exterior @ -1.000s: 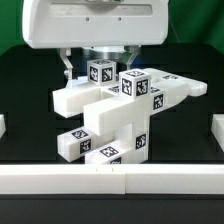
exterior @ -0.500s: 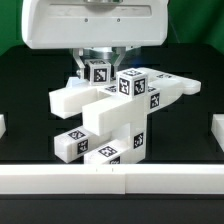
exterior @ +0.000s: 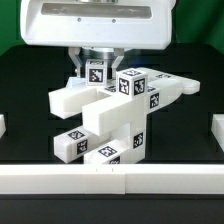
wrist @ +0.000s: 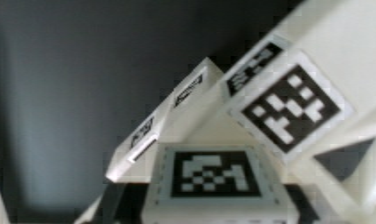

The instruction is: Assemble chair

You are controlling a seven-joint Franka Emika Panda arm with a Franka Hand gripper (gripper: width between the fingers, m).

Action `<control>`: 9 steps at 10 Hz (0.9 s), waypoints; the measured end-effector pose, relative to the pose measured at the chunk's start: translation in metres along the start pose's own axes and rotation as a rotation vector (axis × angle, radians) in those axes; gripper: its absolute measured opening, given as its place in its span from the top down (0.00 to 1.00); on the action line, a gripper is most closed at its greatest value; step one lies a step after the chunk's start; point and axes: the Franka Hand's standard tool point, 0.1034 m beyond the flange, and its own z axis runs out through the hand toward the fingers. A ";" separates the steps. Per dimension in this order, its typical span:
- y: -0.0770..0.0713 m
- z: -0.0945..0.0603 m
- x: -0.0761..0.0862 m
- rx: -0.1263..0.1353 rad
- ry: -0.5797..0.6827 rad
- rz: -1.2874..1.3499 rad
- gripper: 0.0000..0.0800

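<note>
Above the chair (exterior: 110, 115) standing on the black bench (exterior: 30, 145), the gripper (exterior: 96, 68) is closed on its topmost tagged block.

The exterior view faces the gripper (exterior: 97, 62) head-on from low in front, close enough that the arm's housing fills the upper frame. The wrist view looks down past the gripper from directly above, very near and blurred. Both views share the chair (exterior: 118, 112) (wrist: 256, 110) below the gripper, mainly its tagged upper faces.
</note>
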 end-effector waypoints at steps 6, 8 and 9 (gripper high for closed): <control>0.001 0.001 0.000 0.012 -0.016 0.653 0.66; -0.002 0.001 0.000 0.013 -0.018 0.813 0.66; -0.002 0.001 -0.001 0.013 -0.019 0.860 0.66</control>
